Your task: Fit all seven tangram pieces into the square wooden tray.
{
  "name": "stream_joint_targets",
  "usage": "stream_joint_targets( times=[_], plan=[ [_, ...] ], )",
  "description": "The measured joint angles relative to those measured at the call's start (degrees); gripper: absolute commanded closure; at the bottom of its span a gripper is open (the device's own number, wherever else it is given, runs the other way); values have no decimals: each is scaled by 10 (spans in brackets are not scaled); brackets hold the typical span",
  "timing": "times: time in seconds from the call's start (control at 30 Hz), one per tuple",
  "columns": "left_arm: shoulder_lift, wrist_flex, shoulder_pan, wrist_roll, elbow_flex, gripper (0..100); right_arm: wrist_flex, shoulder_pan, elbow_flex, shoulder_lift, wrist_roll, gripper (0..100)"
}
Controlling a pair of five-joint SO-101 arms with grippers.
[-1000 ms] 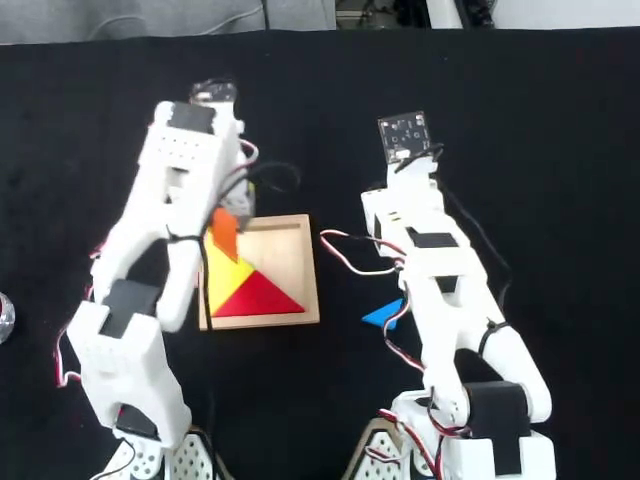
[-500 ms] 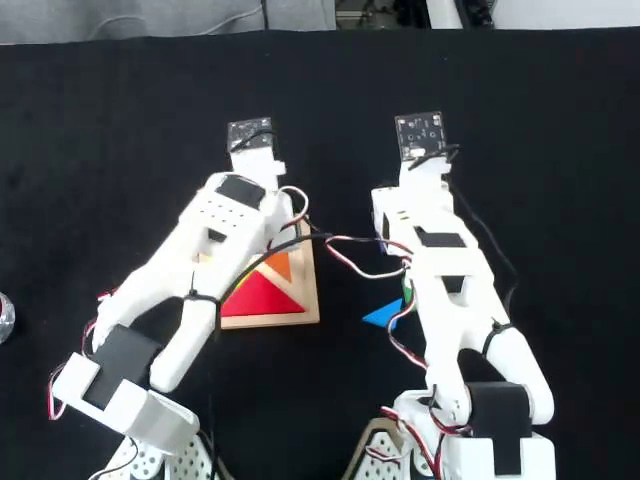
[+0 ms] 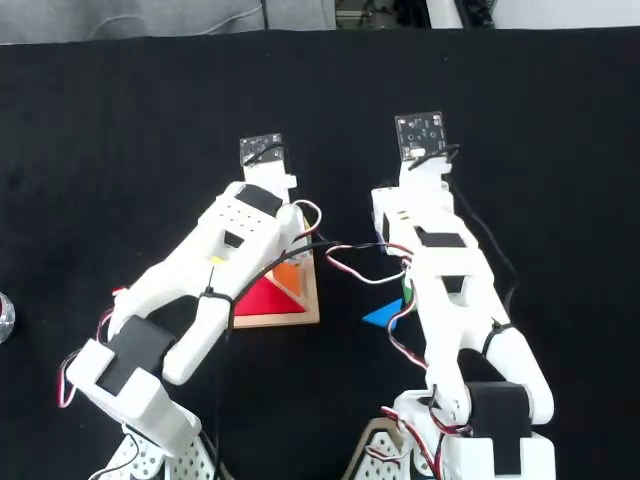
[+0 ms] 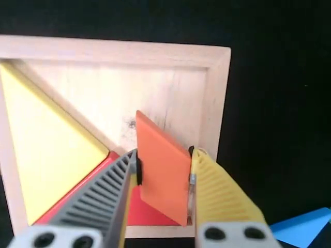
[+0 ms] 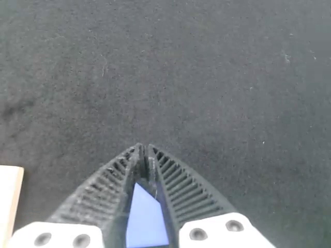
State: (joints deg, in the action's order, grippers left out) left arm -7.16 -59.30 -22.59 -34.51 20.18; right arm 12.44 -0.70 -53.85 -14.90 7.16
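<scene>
Right now the left gripper is clamped on the orange piece, holding it tilted over the bare wood of the tray. The piece sits toward the tray edge that faces the other arm. Its lower end is close to the red triangle, which lies in the tray against the yellow triangle.

The right gripper hangs over bare cloth beyond the tray. Its fingers are drawn together, with nothing held between them. A blue piece lies on the table between the tray and the right arm.

We think the main risk is the tilt. If the fingers let go at this angle, the orange piece could come to rest propped on the red triangle or on the rim instead of lying flat. A push to seat it might also shift the two triangles out of line. The loose wires sag between the arms just beside the tray, and they could catch as either arm swings.

Everything sits on a black cloth that covers the table. Grey fabric shows past its far edge, and a small shiny object sits at its left edge.
</scene>
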Motion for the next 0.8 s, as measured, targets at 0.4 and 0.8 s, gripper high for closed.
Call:
stream_joint_targets(
  times=[0.4, 0.8],
  plan=[
    [-4, 4, -41, 0, 0, 883, 0, 0, 0, 0, 0, 987],
    [-4, -14, -40, 0, 0, 852, 0, 0, 0, 0, 0, 987]
  ],
)
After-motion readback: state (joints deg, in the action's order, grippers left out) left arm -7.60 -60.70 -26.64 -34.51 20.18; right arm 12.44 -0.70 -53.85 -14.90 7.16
